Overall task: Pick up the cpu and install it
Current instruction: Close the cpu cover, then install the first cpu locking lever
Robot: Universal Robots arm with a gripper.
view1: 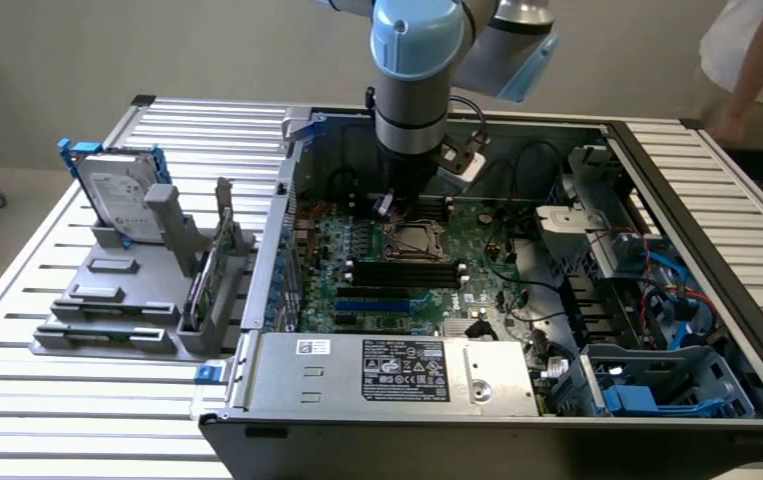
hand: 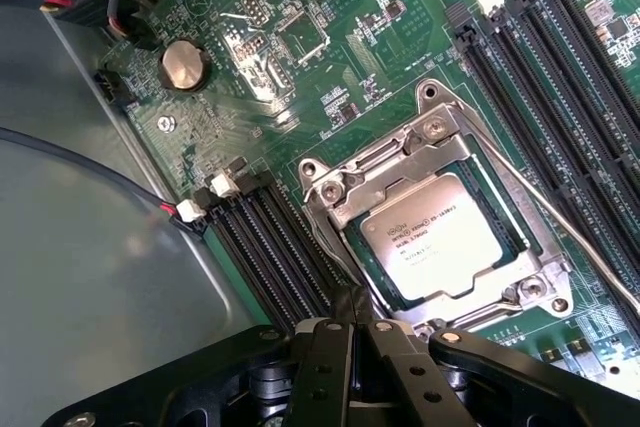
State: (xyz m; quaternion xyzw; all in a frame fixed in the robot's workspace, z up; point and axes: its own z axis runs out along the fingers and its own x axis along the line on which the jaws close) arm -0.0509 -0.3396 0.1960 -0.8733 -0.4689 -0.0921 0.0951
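Aluminium slats, ribbed and pale, make up the table (view1: 34,400) that carries an open black steel computer case (view1: 759,300). Down into the case reaches the robot arm (view1: 415,60), round-bodied with smooth blue joint caps. Along the case's near edge lies a silver boxy power supply (view1: 395,375) with a dark label. On the exterior view's left a grey plastic fixture (view1: 114,300) holds a hard drive (view1: 121,195) upright in blue brackets. A person (view1: 755,50) stands at the far corner on the exterior view's right.

The green motherboard (hand: 250,57) covers the case floor, dense with small parts, and long black memory slots (hand: 260,247) run on both sides of the processor socket. Black cables cross the board's far edge. A round shiny coin battery (hand: 183,64) sits near them.

The socket frame (hand: 540,272) is bright stamped metal, square, with screws at its corners and a thin wire lever along one side. The cpu (hand: 435,237), flat and square with a matt silver-grey printed top, lies inside that frame. The black gripper (hand: 352,312) is closed with nothing between its fingers, tips just beside the frame's edge; contact cannot be made out.
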